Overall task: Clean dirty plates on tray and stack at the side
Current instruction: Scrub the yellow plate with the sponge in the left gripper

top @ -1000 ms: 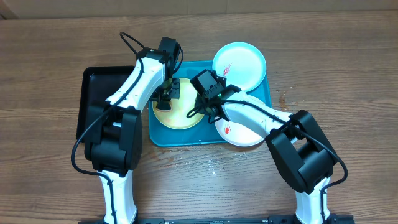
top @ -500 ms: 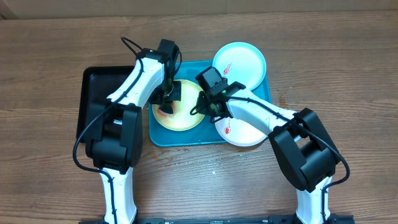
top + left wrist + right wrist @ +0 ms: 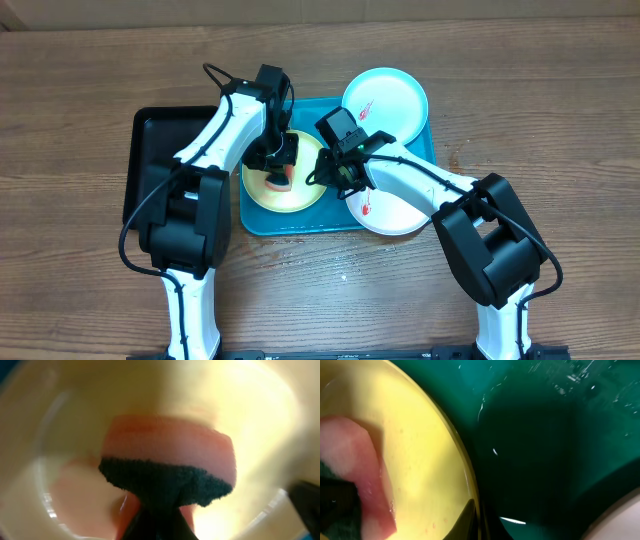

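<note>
No readable text, label or number anywhere.

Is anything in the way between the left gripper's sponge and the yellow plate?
Nothing visible does. The sponge in the left gripper sits right on the yellow plate, and the right gripper pinches that plate's right rim.

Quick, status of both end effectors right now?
The left end effector is closed on the sponge, which sits on the yellow plate.
The right end effector is closed on that plate's rim.
</note>
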